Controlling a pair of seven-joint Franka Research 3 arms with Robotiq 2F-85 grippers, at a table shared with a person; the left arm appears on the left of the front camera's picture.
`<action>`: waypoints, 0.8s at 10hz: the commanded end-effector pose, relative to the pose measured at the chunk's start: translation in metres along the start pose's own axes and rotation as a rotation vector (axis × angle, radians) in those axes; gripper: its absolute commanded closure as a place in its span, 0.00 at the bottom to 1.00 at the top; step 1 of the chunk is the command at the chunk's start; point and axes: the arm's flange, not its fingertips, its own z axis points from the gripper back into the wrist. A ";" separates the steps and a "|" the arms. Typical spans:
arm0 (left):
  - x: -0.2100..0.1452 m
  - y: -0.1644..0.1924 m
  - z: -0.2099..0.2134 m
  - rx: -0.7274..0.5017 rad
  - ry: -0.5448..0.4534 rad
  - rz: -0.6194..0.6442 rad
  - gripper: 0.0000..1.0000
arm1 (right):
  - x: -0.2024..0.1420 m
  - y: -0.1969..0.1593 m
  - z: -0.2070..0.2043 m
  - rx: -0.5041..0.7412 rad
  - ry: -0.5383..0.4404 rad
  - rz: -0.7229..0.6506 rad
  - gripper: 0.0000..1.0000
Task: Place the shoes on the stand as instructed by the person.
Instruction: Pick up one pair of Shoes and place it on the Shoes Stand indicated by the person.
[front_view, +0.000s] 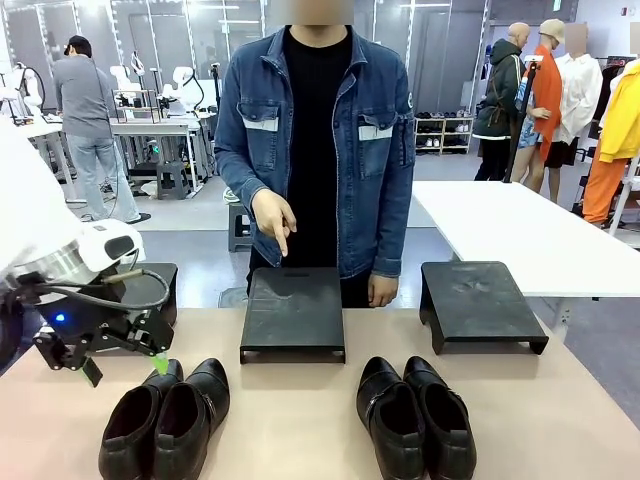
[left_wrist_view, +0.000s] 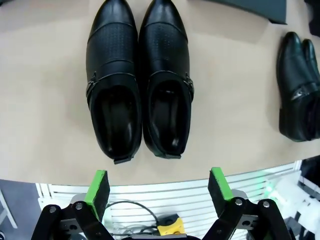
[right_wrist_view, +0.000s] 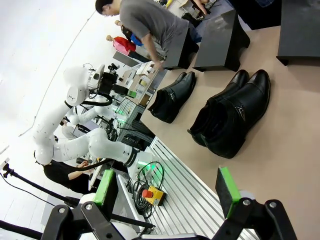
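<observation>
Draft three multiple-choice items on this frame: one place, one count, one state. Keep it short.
1. Where does the person's hand point?
A) the middle stand
B) the right stand
C) the floor

2. How many shoes are on the table?
A) two
B) four
C) six

3. The left gripper is:
A) shut on a shoe
B) shut, empty
C) open, empty

Answers:
1 A, the forefinger aims down at the stand directly in front of the person.
2 B, two pairs sit side by side near the robot's edge.
3 C, its green pads stand wide apart with nothing between them.
</observation>
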 end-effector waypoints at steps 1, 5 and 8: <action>-0.001 0.002 -0.024 0.004 -0.009 0.050 0.00 | 0.001 0.000 0.001 0.011 -0.015 0.024 0.00; 0.003 0.010 -0.072 0.049 -0.004 0.070 0.00 | 0.001 0.000 0.001 0.011 -0.015 0.024 0.00; -0.003 0.015 -0.102 0.087 0.002 0.071 0.00 | 0.001 0.000 0.001 0.011 -0.015 0.024 0.00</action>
